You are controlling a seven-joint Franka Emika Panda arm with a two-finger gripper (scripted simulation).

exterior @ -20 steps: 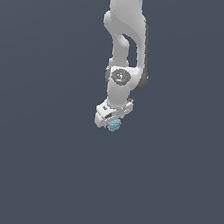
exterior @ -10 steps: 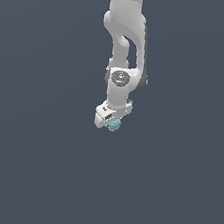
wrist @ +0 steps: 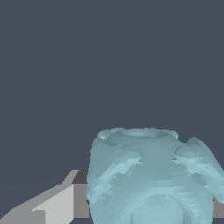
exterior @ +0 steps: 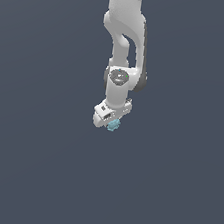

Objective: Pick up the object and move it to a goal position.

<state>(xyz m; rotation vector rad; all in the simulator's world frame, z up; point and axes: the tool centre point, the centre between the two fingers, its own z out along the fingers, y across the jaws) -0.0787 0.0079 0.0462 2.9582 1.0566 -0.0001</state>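
The object [exterior: 113,126], a small light teal-blue lumpy blob, sits at the tip of the white arm in the middle of the exterior view. My gripper [exterior: 110,123] points down and is shut on it. In the wrist view the object [wrist: 148,175] fills much of the picture, with its bumpy rounded surface close to the camera. One grey finger [wrist: 52,205] presses against its side. The opposite finger is almost wholly hidden behind the blob.
A plain dark grey-blue surface [exterior: 36,164] fills the rest of both views. The white arm [exterior: 124,45] comes down from the top of the exterior view. No marker or other item shows.
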